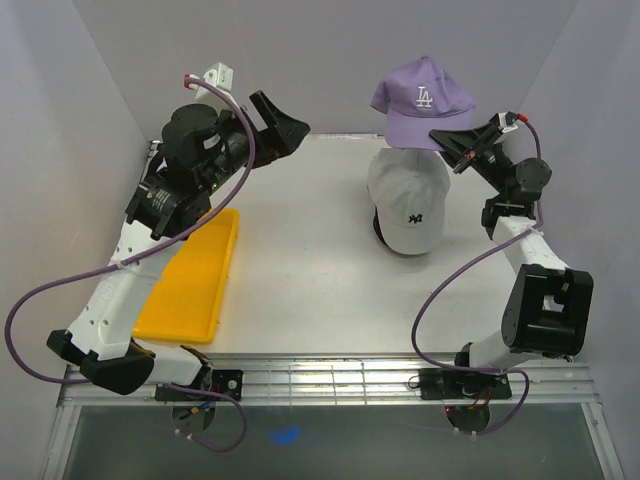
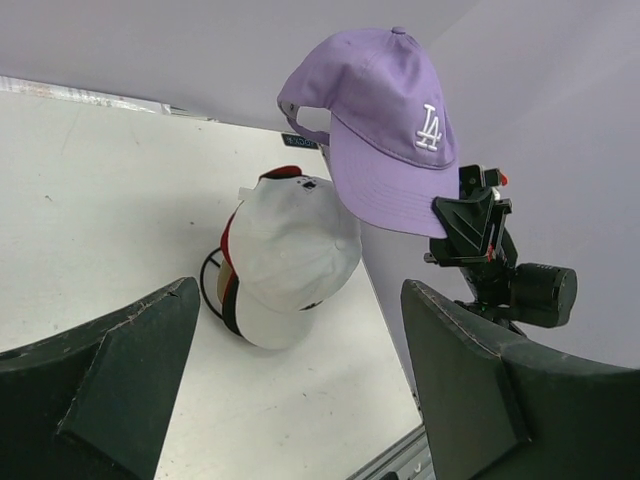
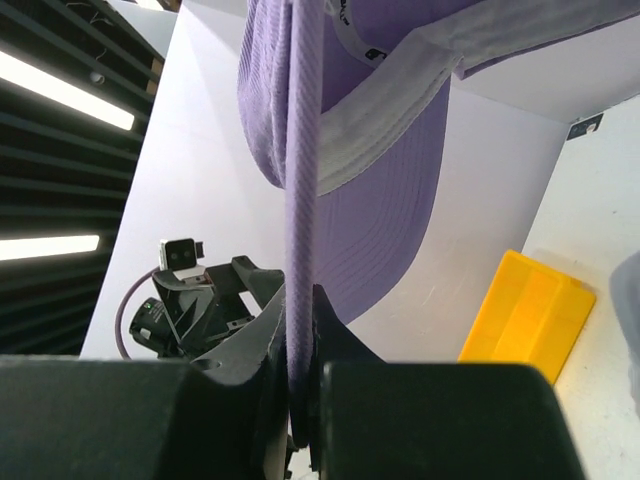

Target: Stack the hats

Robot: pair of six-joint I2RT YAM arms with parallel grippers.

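My right gripper (image 1: 447, 140) is shut on the brim of the lavender LA cap (image 1: 422, 100) and holds it in the air above the pile. The cap also shows in the left wrist view (image 2: 385, 125) and the right wrist view (image 3: 345, 150). Below it the white NY cap (image 1: 408, 203) lies on top of a pile on the table. Red and black cap edges (image 2: 229, 270) show under the white cap (image 2: 290, 255). My left gripper (image 1: 280, 125) is open and empty, raised at the back left, far from the caps.
A yellow tray (image 1: 195, 280) lies on the table's left side under my left arm, also in the right wrist view (image 3: 525, 320). A thin black wire loop (image 2: 208, 280) peeks out beside the pile. Grey walls close in the back and sides.
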